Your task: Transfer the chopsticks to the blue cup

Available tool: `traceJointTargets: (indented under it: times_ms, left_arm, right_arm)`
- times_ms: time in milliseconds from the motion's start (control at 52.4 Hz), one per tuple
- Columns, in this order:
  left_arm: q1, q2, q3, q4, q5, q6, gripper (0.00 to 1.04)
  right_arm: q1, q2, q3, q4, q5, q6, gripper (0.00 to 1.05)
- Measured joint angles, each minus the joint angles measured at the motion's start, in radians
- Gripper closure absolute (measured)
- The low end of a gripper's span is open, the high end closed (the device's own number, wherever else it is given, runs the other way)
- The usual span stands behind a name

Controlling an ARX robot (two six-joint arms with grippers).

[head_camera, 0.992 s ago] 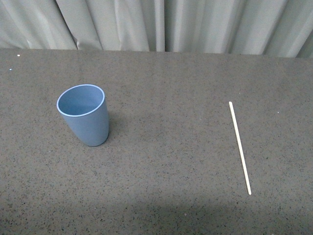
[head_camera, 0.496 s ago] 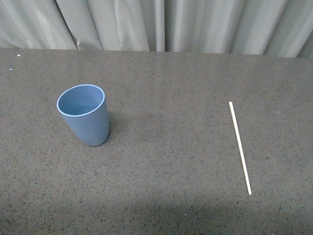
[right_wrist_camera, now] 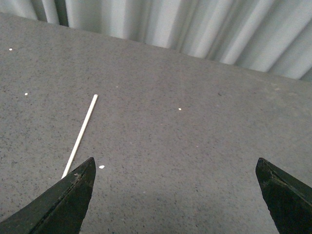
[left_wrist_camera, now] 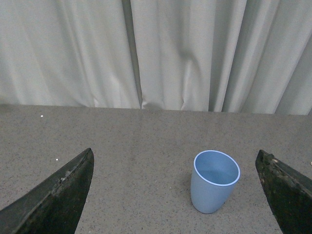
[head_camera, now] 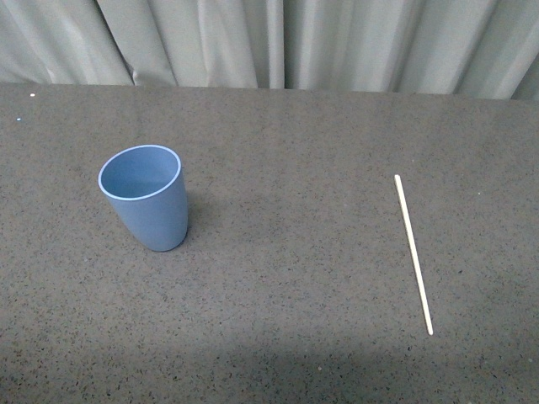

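Two items on the tabletop (head_camera: 286,286), well apart.

Cup (head_camera: 143,198): upright, mouth up, toward the left edge, roughly midway between the near and far edges.

Chopstick (head_camera: 413,252): one stick, flat on the tabletop toward the right edge. It runs far-to-near, with the near end slightly closer to the right edge than the far end. Front view shows you its full length uncovered.

Left jaws: spread wide, gripping nothing. In the left wrist view you get the cup (left_wrist_camera: 214,183) ahead of them, framed inside the gap. It is clear of both tips and nearer one tip than the other.

Right jaws: also spread wide, gripping nothing. In the right wrist view the chopstick (right_wrist_camera: 81,131) lies ahead, angled toward one tip. Its closer end drops out of sight behind that tip, so you can't judge clearance there from this view.

Curtain (head_camera: 286,42): pale grey, pleated, hanging along the far edge.

Specks (right_wrist_camera: 179,109): a few white ones on the dark speckled surface near the chopstick, and two more (head_camera: 32,95) by the far-left corner.
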Motion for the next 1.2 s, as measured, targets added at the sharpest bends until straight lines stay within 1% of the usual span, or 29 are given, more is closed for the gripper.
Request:
traceJointTargets:
  times_ms: [57,153,267,343,629,725,916,935,1030,1068,1202]
  left_arm:
    - [0.000,0.000,0.000,0.000,0.000,0.000,0.07]
    - [0.000,0.000,0.000,0.000,0.000,0.000,0.07]
    - [0.000,0.000,0.000,0.000,0.000,0.000,0.07]
    - [0.000,0.000,0.000,0.000,0.000,0.000,0.07]
    - [0.000,0.000,0.000,0.000,0.000,0.000,0.07]
    - [0.000,0.000,0.000,0.000,0.000,0.000,0.07]
    - [0.000,0.000,0.000,0.000,0.000,0.000,0.07]
    - [0.000,0.000,0.000,0.000,0.000,0.000,0.07]
    - [0.000,0.000,0.000,0.000,0.000,0.000,0.07]
    - [0.000,0.000,0.000,0.000,0.000,0.000,0.07]
    - [0.000,0.000,0.000,0.000,0.000,0.000,0.07]
  right_arm:
    - [0.008,0.187,0.072,0.034,-0.016,0.032,0.09]
    - [0.025,0.454,0.200,0.004,-0.035,0.088,0.09]
    - [0.038,0.625,0.301,-0.037,-0.048,0.143,0.09]
    - [0.055,0.776,0.409,-0.088,-0.071,0.195,0.09]
    - [0.105,1.099,0.681,-0.233,-0.096,0.300,0.09]
    - [0.119,1.172,0.745,-0.266,-0.096,0.313,0.09]
    - [0.154,1.355,0.935,-0.369,-0.092,0.340,0.09]
    - [0.158,1.366,0.948,-0.376,-0.092,0.340,0.11]
    - [0.170,1.403,0.996,-0.406,-0.082,0.343,0.26]
    - [0.172,1.410,1.005,-0.413,-0.079,0.343,0.30]
    - [0.183,1.431,1.029,-0.430,-0.066,0.346,0.48]
